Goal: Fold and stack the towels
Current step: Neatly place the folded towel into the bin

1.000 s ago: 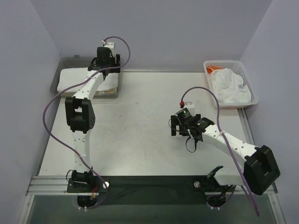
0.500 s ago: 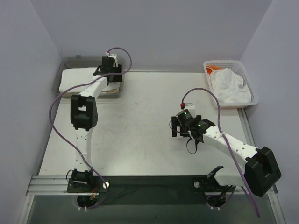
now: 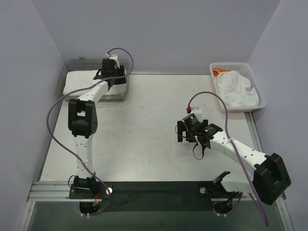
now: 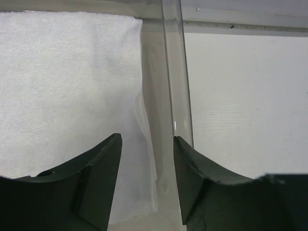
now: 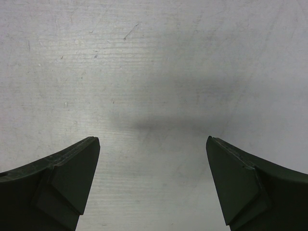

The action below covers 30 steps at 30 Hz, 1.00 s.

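**Left claw half open over the tray wall, nothing gripped**

The left claw [image 4: 147,138] was seen half open, with nothing between its jaws. It was held above the right wall of the tray [image 4: 174,86], one finger over the white towel [image 4: 67,86] and the other over the wall itself. Such a pose was judged to suit either a pinch at the towel's right edge or a letting-go there; which of the two could not be told.

The towel was laid flat inside the tray, its right edge just short of the wall, so that a strip of bare tray floor was left between them. It was judged to have been put there as the start or top of the stack. Whether more cloth lay under it could not be made out.

The right claw [image 5: 152,139] was spread wide and held nothing. It was hung low over the bare table [image 3: 149,110], well to the right of the tray and nearer the arm bases, and was judged to be kept there out of the left arm's way.

The basket [image 3: 238,64] was set at the far side of the table from the tray. A crumpled white heap [image 3: 236,89] of unfolded towels was seen in it, with an orange thing [image 3: 219,71] at its back corner. By that heap, much of the folding was judged undone.
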Each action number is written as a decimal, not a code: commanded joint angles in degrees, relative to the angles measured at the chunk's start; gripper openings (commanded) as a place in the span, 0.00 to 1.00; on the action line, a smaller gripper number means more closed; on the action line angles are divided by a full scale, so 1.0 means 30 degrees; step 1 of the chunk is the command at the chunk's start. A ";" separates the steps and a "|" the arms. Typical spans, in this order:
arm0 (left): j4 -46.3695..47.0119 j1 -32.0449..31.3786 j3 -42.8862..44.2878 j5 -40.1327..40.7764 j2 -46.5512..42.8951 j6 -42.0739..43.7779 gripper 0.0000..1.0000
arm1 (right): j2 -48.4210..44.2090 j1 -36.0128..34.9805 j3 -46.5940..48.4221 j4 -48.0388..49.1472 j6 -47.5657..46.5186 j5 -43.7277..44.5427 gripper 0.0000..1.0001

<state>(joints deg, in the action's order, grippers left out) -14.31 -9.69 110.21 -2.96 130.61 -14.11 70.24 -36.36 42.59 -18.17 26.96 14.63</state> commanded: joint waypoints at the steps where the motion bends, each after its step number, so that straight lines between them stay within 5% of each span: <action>1: 0.1925 -0.0021 -0.0525 -0.0684 -0.2341 -0.0628 0.58 | -0.0678 0.0108 -0.0221 -0.0241 0.0066 0.0484 0.98; 4: 0.2424 -0.0021 -0.1374 -0.0244 -0.3134 -0.0746 0.49 | -0.0825 0.0166 -0.0280 -0.0212 0.0124 0.0484 0.98; 9: 0.1550 -0.0021 -0.1523 -0.0097 -0.2960 -0.0688 0.11 | -0.1029 0.0137 -0.0368 -0.0212 0.0241 0.0366 0.98; 30: -0.0299 -0.0080 -0.3281 -0.1794 -0.1847 -0.0219 0.06 | -0.2200 0.0167 -0.0339 -0.0299 0.0066 0.0395 0.97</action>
<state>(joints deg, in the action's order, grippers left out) -13.32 -10.13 97.86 -6.44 123.81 -15.79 66.63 -36.32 41.65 -18.22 27.16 14.61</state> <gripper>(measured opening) 0.084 0.975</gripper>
